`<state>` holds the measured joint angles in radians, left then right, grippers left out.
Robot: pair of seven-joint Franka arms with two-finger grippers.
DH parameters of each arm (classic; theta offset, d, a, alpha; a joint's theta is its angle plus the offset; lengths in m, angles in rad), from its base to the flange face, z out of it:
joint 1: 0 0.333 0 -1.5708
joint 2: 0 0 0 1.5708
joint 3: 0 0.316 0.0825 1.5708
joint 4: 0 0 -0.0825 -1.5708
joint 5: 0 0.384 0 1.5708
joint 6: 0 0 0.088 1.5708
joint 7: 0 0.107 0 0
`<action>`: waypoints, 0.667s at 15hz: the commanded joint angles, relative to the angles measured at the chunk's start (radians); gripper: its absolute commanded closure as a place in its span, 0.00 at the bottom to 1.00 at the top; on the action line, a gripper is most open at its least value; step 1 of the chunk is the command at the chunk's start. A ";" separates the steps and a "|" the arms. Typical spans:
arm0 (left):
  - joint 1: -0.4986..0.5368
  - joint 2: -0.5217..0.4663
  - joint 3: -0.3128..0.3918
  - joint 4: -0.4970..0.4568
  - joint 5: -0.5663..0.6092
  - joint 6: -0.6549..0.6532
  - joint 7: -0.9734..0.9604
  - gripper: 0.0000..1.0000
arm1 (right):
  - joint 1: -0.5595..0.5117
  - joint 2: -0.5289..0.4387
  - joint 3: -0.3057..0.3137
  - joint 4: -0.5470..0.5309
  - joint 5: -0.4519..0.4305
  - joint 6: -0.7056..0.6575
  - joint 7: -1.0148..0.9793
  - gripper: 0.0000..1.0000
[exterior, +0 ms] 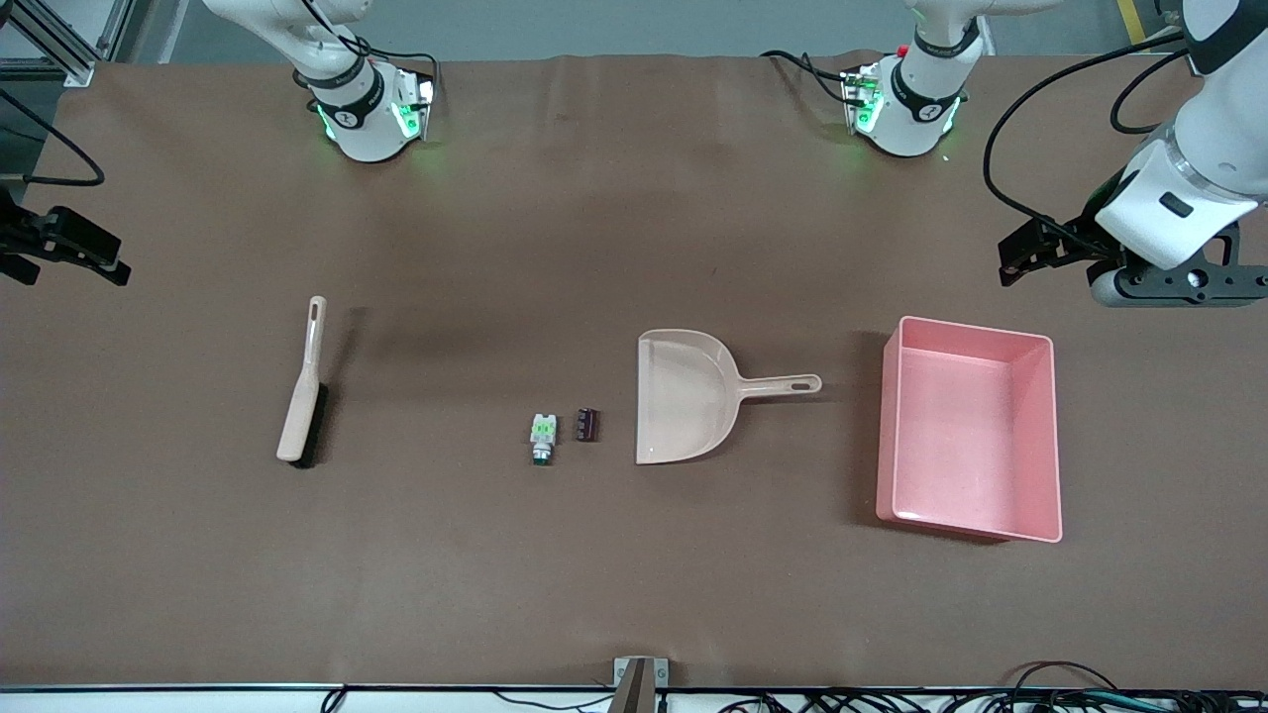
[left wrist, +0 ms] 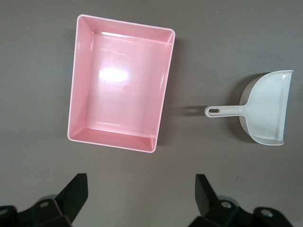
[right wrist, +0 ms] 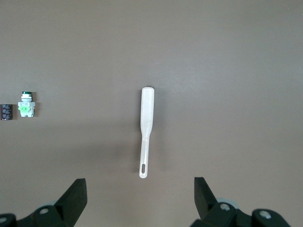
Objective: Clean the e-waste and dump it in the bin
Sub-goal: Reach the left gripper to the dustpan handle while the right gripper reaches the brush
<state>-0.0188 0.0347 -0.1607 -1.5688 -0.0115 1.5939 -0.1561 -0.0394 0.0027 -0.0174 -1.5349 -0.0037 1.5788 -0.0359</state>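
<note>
The e-waste lies mid-table: a white part with a green mark [exterior: 542,432] and a dark maroon block [exterior: 587,424] side by side. Both show in the right wrist view, the white part [right wrist: 26,106] and the block [right wrist: 5,111]. The pink bin [exterior: 966,436] stands empty toward the left arm's end and also shows in the left wrist view [left wrist: 120,85]. My left gripper [exterior: 1030,253] is open and empty in the air beside the bin [left wrist: 141,194]. My right gripper [exterior: 74,253] is open and empty at the right arm's end of the table [right wrist: 140,196].
A beige dustpan [exterior: 684,396] lies between the e-waste and the bin, its handle toward the bin; it shows in the left wrist view [left wrist: 267,109]. A beige brush with black bristles [exterior: 302,386] lies toward the right arm's end [right wrist: 147,123]. Cables run along the table's near edge.
</note>
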 commanded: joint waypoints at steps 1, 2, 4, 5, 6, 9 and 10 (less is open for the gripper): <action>0.002 0.008 -0.002 0.019 0.005 0.000 0.006 0.00 | -0.013 -0.020 0.007 -0.019 0.014 -0.002 0.010 0.00; 0.000 0.010 -0.002 0.022 0.007 0.000 0.004 0.00 | -0.013 -0.020 0.007 -0.019 0.014 -0.002 0.010 0.00; -0.013 0.017 -0.005 0.048 0.060 0.000 0.010 0.00 | -0.014 -0.020 0.007 -0.019 0.014 -0.002 0.008 0.00; -0.016 0.031 -0.011 0.058 0.076 -0.003 0.024 0.00 | -0.014 -0.020 0.007 -0.019 0.014 -0.002 0.008 0.00; -0.020 0.036 -0.026 0.059 0.077 -0.003 0.042 0.00 | -0.014 -0.020 0.007 -0.019 0.014 -0.002 0.008 0.00; -0.023 0.066 -0.082 0.050 0.064 -0.002 0.070 0.00 | -0.014 -0.020 0.007 -0.019 0.014 -0.002 0.008 0.00; -0.020 0.088 -0.106 0.055 0.056 0.001 0.096 0.00 | -0.014 -0.020 0.007 -0.019 0.014 -0.002 0.008 0.00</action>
<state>-0.0367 0.0704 -0.2315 -1.5454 0.0417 1.5976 -0.0977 -0.0397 0.0027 -0.0197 -1.5353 -0.0036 1.5787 -0.0359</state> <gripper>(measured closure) 0.000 0.000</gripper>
